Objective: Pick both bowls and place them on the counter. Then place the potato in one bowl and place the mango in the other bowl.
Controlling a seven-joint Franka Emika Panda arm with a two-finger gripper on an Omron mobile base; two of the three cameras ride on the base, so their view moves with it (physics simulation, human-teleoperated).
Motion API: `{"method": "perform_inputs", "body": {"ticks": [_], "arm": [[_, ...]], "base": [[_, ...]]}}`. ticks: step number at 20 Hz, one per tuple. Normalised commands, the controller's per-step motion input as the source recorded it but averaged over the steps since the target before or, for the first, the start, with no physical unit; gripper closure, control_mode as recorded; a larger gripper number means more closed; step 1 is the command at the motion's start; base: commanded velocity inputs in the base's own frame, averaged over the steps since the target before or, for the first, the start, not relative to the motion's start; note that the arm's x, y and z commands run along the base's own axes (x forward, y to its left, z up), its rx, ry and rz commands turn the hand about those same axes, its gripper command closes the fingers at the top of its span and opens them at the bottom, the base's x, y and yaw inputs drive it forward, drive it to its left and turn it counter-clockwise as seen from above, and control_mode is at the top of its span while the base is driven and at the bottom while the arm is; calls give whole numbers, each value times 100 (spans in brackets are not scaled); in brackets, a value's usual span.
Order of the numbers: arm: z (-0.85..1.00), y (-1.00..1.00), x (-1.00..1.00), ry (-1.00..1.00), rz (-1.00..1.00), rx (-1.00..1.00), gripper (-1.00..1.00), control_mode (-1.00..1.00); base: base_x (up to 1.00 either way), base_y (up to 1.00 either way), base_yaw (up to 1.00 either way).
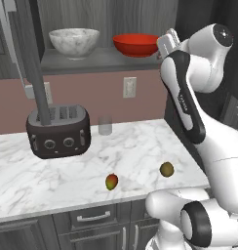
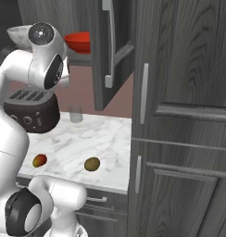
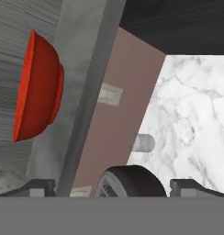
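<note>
Hiding marbled bowl partly: arm | red bowl edge-on | hand wide, empty

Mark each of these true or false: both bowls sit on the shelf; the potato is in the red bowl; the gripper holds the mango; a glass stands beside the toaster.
1. Both bowls on the shelf: true; marbled bowl and red bowl.
2. False: the potato lies on the counter.
3. False: the gripper is open, empty; the mango lies on the counter.
4. True: the glass stands right of the toaster.
</note>
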Motion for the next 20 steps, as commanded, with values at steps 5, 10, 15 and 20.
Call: {"method": "perform_inputs", "body": {"ticks": [5, 10, 15, 20], "arm": [[33, 0, 34, -5, 0, 23, -100, -100], [24, 0, 49, -3, 0, 14, -100, -100], [23, 0, 48, 0, 0, 4, -100, -100], [13, 0, 48, 3, 0, 0, -100, -100]], "base": [[0, 0, 0], [0, 0, 0], [0, 0, 0], [0, 0, 0]]}}
